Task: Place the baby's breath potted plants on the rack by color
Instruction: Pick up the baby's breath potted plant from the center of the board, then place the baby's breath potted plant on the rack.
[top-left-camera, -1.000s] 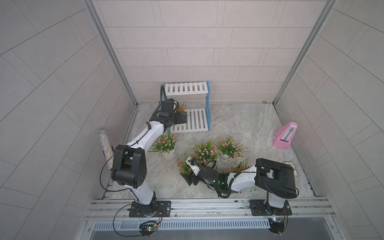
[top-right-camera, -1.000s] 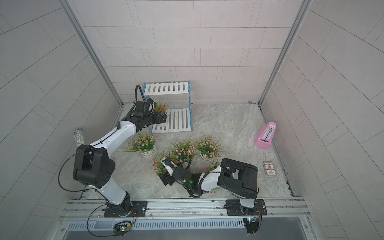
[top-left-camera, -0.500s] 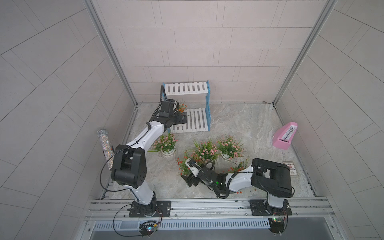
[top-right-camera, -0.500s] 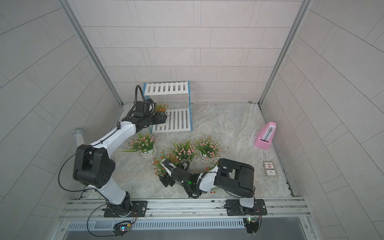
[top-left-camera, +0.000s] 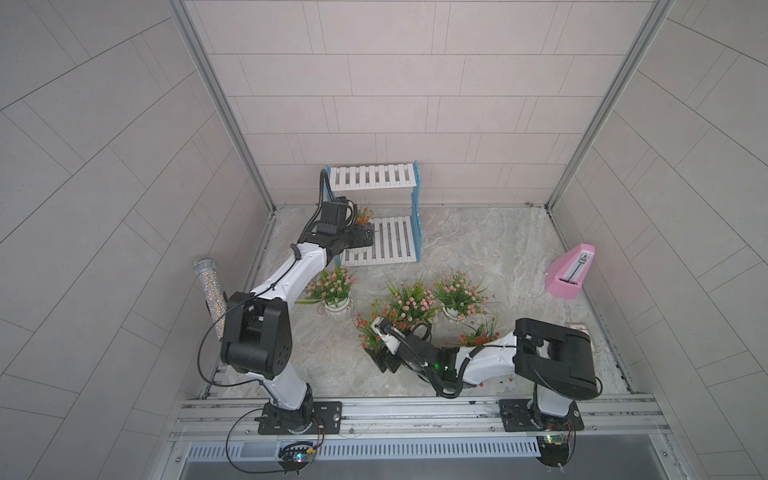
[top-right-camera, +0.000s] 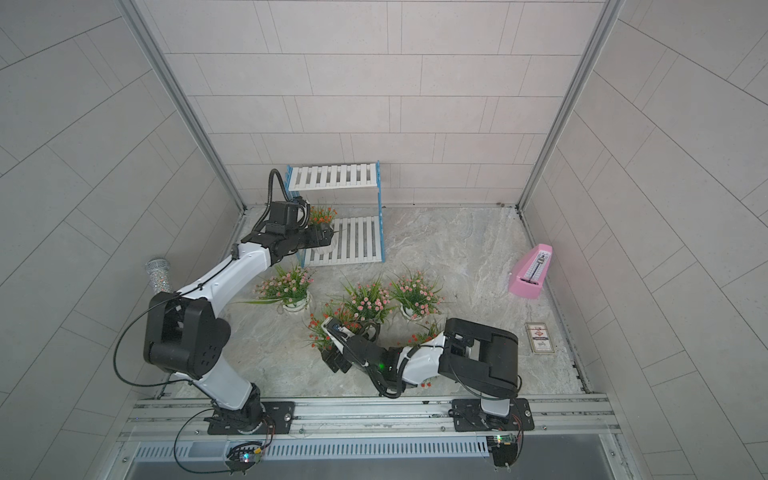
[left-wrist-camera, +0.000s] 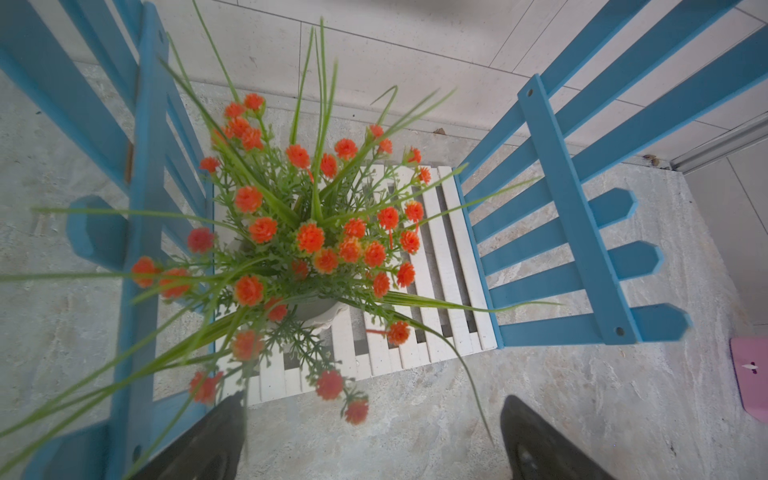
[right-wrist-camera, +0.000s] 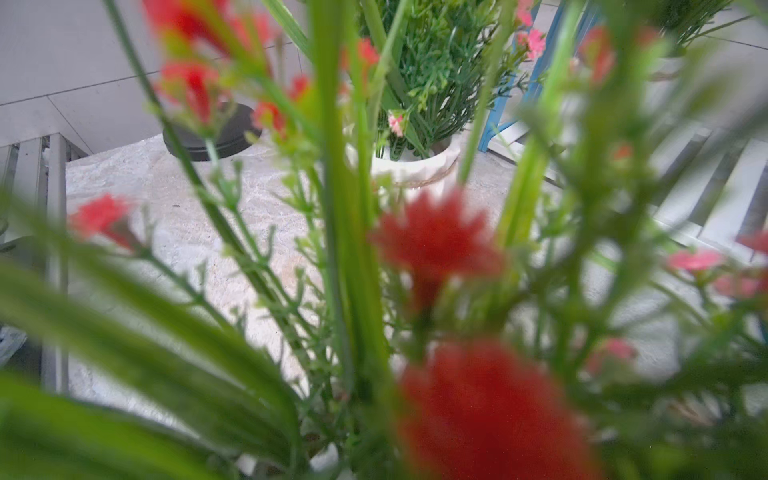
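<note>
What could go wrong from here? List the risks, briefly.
1. Leaves of the shelved red-orange plant reach across the open left hand; pulling back might snag them and tip the pot on the rack.
2. The right hand sits low at the front red plant, whose foliage overlaps the pink plant behind; lifting might drag that one over.

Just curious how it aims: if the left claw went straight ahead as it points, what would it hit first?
Most likely the orange-flowered potted plant on the lower shelf of the rack: the open left claw points at it. How far off it is, I cannot tell.
</note>
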